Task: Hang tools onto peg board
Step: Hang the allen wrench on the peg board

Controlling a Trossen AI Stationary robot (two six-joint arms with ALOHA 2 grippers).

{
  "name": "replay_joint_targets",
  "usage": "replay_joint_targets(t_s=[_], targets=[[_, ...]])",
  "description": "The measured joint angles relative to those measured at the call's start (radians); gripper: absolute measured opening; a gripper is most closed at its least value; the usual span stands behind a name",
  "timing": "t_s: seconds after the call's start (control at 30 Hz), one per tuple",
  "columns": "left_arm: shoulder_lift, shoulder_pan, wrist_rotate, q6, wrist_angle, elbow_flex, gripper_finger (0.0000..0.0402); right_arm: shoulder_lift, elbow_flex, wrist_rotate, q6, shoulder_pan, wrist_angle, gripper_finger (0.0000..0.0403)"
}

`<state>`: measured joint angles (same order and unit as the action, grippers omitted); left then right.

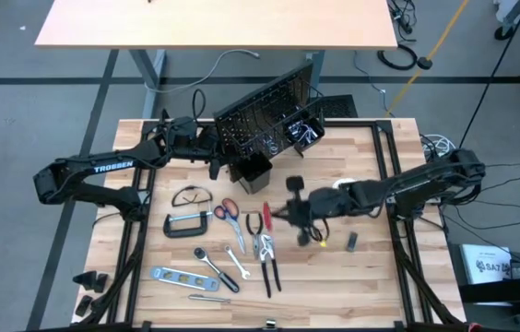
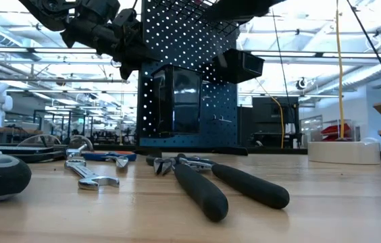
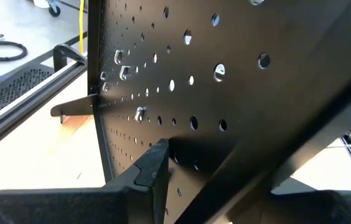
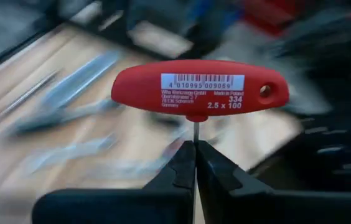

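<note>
Red T-handle screwdriver pinched by shaft in right claw, fingers together; left claw clamped on peg board edge.

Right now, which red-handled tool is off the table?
The red T-handle driver: the right gripper has its jaws shut on the thin shaft. The red-handled scissors and black-handled pliers lie flat on the tabletop.

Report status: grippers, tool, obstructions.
Right gripper shut on red T-handle driver, above table. Left gripper at peg board. Nothing blocking seen.
</note>
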<state>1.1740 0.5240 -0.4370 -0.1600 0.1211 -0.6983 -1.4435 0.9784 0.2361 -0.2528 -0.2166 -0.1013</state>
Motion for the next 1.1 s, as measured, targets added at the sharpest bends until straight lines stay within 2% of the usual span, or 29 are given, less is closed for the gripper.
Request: replay_joint_targets(t_s=[0.3, 0.4, 0.47, 0.73, 0.87, 0.97, 1.1], targets=[[0.000, 0.000, 0.000, -0.011, 0.000, 0.000, 0.0123, -0.165, -0.199, 0.465, 0.028, 0.046, -0.938, 0.0000], [0.000, 0.000, 0.000, -0.010, 0.000, 0.000, 0.0123, -0.247, -0.189, 0.594, -0.035, 0.047, -1.095, 0.0000], [0.000, 0.000, 0.000, -0.010, 0.000, 0.000, 0.0123, -0.300, -0.171, 0.625, -0.039, 0.051, -1.184, 0.0000], [0.000, 0.000, 0.000, -0.010, 0.000, 0.000, 0.0123, -0.468, -0.033, 0.705, -0.162, 0.081, -1.316, 0.0000], [0.000, 0.000, 0.000, -0.011, -0.001, 0.000, 0.0123, -0.493, 0.025, 0.724, -0.227, 0.088, -1.350, 0.0000], [0.000, 0.000, 0.005, -0.015, -0.001, 0.000, 0.0123, -0.490, 0.063, 0.786, -0.265, 0.095, -1.362, 0.0000], [0.000, 0.000, 0.016, -0.013, -0.001, 0.000, 0.0123, -0.491, 0.070, 0.814, -0.200, 0.122, -1.333, 0.0000]])
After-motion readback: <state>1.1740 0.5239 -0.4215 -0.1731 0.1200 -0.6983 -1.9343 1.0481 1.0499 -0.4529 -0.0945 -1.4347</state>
